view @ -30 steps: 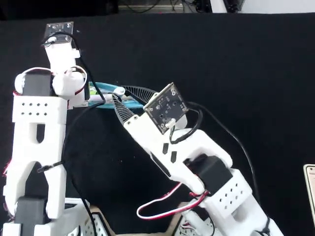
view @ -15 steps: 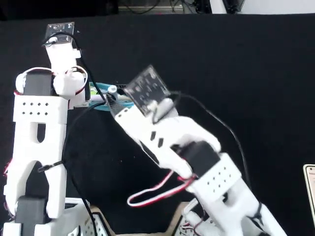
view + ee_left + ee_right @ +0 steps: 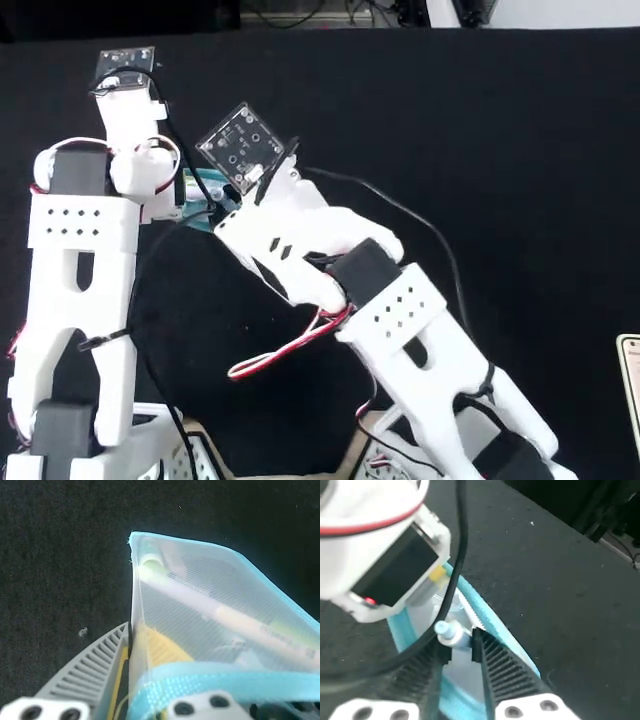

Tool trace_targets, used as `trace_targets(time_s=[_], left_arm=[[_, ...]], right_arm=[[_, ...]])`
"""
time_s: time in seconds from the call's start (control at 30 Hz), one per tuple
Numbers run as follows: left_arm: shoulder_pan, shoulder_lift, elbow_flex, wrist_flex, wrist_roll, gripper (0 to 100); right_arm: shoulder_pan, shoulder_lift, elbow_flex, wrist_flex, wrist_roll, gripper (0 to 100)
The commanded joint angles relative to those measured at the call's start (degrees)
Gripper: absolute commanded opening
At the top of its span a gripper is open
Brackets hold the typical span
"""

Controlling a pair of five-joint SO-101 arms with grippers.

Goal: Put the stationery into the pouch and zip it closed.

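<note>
A clear pouch with a teal edge holds a white-and-green pen and something yellow. My left gripper is shut on the pouch's end; one ribbed finger lies against its side. In the high view a strip of the pouch peeks out between the two arms at the left. My right gripper reaches across to it. In the right wrist view the right gripper is shut on a white pen with a pale blue end at the open pouch.
The left arm's body and its black cable sit right beside my right gripper. Black cloth covers the table, with open room to the right. A pale object lies at the right edge.
My right arm has come down at the pouch with the white pen in its gripper, close to the left arm. The left arm has held still.
</note>
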Motion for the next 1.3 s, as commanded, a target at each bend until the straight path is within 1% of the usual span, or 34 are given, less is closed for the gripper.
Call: trace_targets(time_s=[0.0, 0.07, 0.2, 0.27, 0.37, 0.43, 0.67, 0.73, 0.87, 0.97, 1.1, 1.27], left_arm=[[-1.7, 0.7, 2.9, -0.2, 0.4, 3], [-1.7, 0.7, 2.9, -0.2, 0.4, 3], [-1.7, 0.7, 2.9, -0.2, 0.4, 3], [-1.7, 0.7, 2.9, -0.2, 0.4, 3], [-1.7, 0.7, 2.9, -0.2, 0.4, 3], [-1.7, 0.7, 2.9, -0.2, 0.4, 3], [-1.7, 0.7, 2.9, -0.2, 0.4, 3], [-1.7, 0.7, 2.9, -0.2, 0.4, 3], [-1.7, 0.7, 2.9, -0.2, 0.3, 3], [-1.7, 0.7, 2.9, -0.2, 0.3, 3], [-1.7, 0.7, 2.9, -0.2, 0.3, 3], [-1.7, 0.7, 2.9, -0.2, 0.4, 3]], right_arm=[[1.6, 3.2, 0.0, 4.1, 0.4, 1.4], [1.3, 3.2, -1.8, 8.1, 0.5, 5.4], [1.3, 3.2, -8.0, 18.6, 0.6, 26.0], [1.3, 3.2, -11.7, 23.6, 0.7, 30.6], [1.3, 3.2, -18.0, 29.3, 0.7, 30.6], [1.3, 3.2, -22.2, 32.4, 0.5, 28.3], [1.6, 3.2, -34.2, 37.9, 0.3, 6.7], [1.7, 3.2, -35.9, 38.2, 0.3, 5.0], [1.7, 3.6, -36.4, 38.7, 0.2, 5.1], [1.5, 3.5, -34.6, 37.1, 0.2, 5.1], [1.3, 3.2, -28.3, 31.4, 0.2, 5.1], [-1.3, 2.9, -20.2, 20.7, -5.8, 5.1]])
